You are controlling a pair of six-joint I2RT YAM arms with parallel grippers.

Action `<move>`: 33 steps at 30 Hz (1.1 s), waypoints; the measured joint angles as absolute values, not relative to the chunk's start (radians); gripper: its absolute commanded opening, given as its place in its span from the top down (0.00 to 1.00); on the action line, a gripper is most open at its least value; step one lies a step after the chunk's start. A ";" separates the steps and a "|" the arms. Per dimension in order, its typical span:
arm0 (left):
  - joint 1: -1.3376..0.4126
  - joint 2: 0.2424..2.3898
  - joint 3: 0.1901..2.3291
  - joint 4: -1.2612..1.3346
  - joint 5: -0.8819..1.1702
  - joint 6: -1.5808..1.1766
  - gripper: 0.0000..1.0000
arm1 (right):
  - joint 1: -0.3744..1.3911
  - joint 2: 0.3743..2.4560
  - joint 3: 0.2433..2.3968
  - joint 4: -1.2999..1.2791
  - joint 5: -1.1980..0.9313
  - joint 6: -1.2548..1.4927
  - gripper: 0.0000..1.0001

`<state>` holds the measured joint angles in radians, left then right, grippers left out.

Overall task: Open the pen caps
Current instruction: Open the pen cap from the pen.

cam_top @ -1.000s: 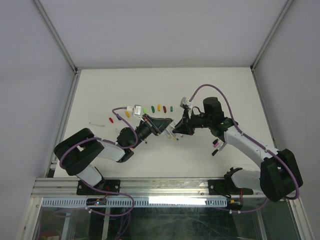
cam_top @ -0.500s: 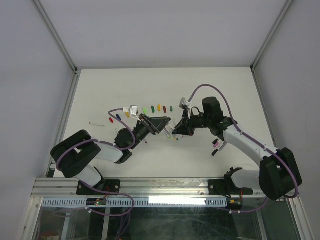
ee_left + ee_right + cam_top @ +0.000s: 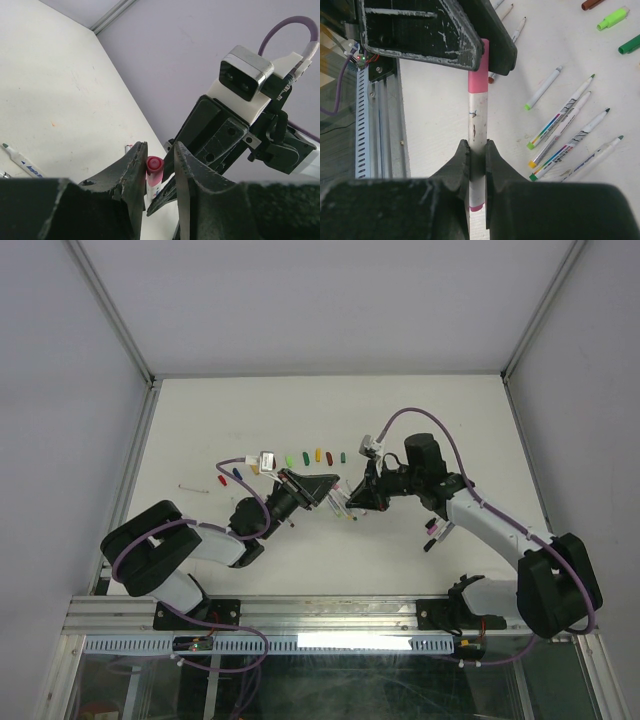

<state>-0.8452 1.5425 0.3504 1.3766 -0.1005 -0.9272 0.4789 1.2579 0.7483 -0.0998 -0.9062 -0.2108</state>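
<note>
Mid-table, over the white tabletop (image 3: 250,410), the 2 arms meet tip to tip with 1 pen spanning the space between them.

Right gripper (image 3: 477,146): clenched on the slim white plastic pen barrel (image 3: 475,112). Its 2 fingers press flat against either side, low on the barrel. A short pink end plug shows just past the fingers.

Pink bullet-shaped plastic cap (image 3: 478,67): on the far end of that barrel, seated flush, not pulled off. It sits between the 2 fingers of the left gripper (image 3: 160,146).

Left gripper: jaws parted a little, straddling the cap rather than pinching it. The left wrist view shows a clear gap between the cap and 1 finger. The other finger is right beside the cap; contact cannot be told.

Row of loose plastic caps (image 3: 290,460): on the table beyond the grippers, well apart from the held pen. Red, blue and yellow lie left of the left wrist camera. Green, orange, maroon and dark green lie right of it. The right wrist view catches 3 of them at its top right corner: brown, lime green and dark green.

Uncapped white pens (image 3: 562,120): several lying loose on the table beside the held barrel, coloured tips bare, mostly green and yellow, some touching each other. 1 more green-tipped pen (image 3: 20,159) lies at the left edge of the left wrist view.
</note>
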 measured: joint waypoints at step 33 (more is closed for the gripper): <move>-0.704 1.528 0.443 1.243 0.044 -0.894 1.00 | 0.461 1.324 0.808 -0.046 -0.884 -0.205 1.00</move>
<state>-0.7040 1.5276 0.4435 1.2430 0.0441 -0.8940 0.4614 1.3243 0.8082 -0.0456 -0.8841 -0.2050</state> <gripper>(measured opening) 0.088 0.080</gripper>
